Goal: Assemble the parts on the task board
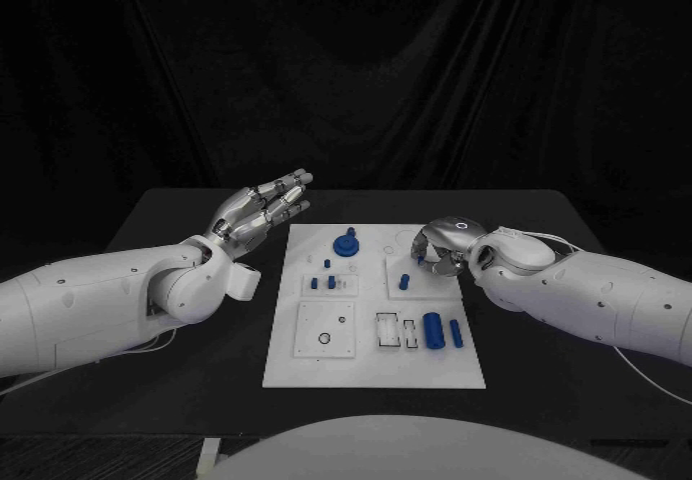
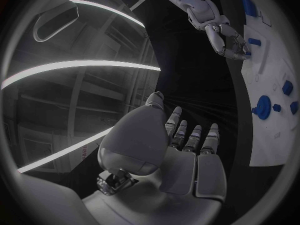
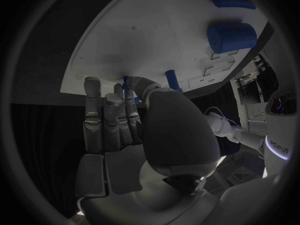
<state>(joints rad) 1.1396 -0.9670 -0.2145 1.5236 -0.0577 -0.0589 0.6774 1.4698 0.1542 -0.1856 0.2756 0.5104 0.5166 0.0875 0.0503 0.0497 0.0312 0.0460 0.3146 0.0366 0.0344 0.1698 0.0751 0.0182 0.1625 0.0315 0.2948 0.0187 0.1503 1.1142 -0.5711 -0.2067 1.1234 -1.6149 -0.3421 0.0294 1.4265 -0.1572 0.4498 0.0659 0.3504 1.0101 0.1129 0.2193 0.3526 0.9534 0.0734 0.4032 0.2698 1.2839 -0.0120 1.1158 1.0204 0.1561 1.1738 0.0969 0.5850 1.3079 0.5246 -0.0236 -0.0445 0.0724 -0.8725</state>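
Note:
The white task board point(image 1: 372, 360) lies mid-table. On it sit a round blue knob point(image 1: 346, 243), small blue pegs point(image 1: 329, 284), a thick blue cylinder point(image 1: 433, 327) and a slim blue bar point(image 1: 456, 333). My right hand point(image 1: 440, 246) hovers low over the board's far right part, thumb and fingers point(image 3: 105, 116) pinching a small blue peg point(image 3: 128, 83) close to the board. Another blue peg point(image 1: 405, 282) stands just beside it. My left hand point(image 1: 267, 211) is raised off the board's far left corner, fingers point(image 2: 187, 137) straight and apart, holding nothing.
Recessed slots point(image 1: 326, 332) and a rectangular pocket point(image 1: 388, 329) mark the board's near half. Black table point(image 1: 188, 225) surrounds the board, and its near edge runs just past the board's front. A dark curtain hangs behind.

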